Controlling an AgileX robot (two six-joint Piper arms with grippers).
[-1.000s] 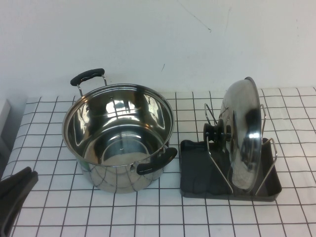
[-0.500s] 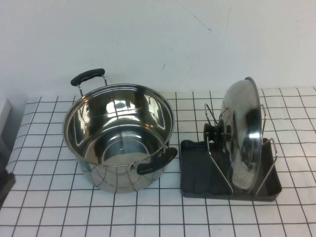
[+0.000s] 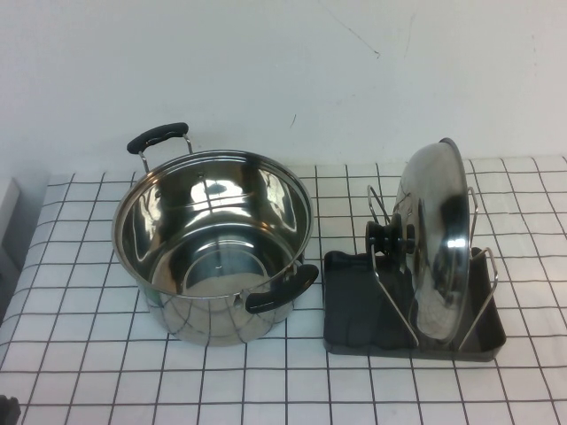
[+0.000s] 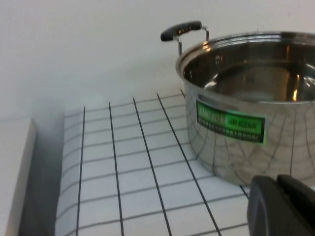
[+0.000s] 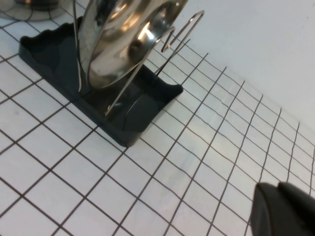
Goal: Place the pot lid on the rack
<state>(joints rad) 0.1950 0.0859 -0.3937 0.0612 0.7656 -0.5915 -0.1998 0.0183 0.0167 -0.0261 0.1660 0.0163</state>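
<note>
The shiny steel pot lid (image 3: pixel 440 232) stands on edge in the rack (image 3: pixel 353 303), held between the silver wire prongs, its black knob (image 3: pixel 387 237) facing the pot. It also shows in the right wrist view (image 5: pixel 123 34), standing in the dark tray (image 5: pixel 51 55). My left gripper (image 4: pixel 278 184) is shut and empty, well above the table, off the pot's near left side; only a dark tip of it (image 3: pixel 5 410) shows in the high view's lower left corner. My right gripper (image 5: pixel 278 190) is shut and empty, off to the right of the rack and outside the high view.
The deep steel pot (image 3: pixel 213 243) with two black handles stands left of the rack, open and empty; it also shows in the left wrist view (image 4: pixel 246 108). White checked cloth covers the table. A wall stands close behind. The table's left edge lies near my left gripper.
My left gripper has drawn back down and left, almost leaving the high view. The lid, the rack and the pot have not moved.
</note>
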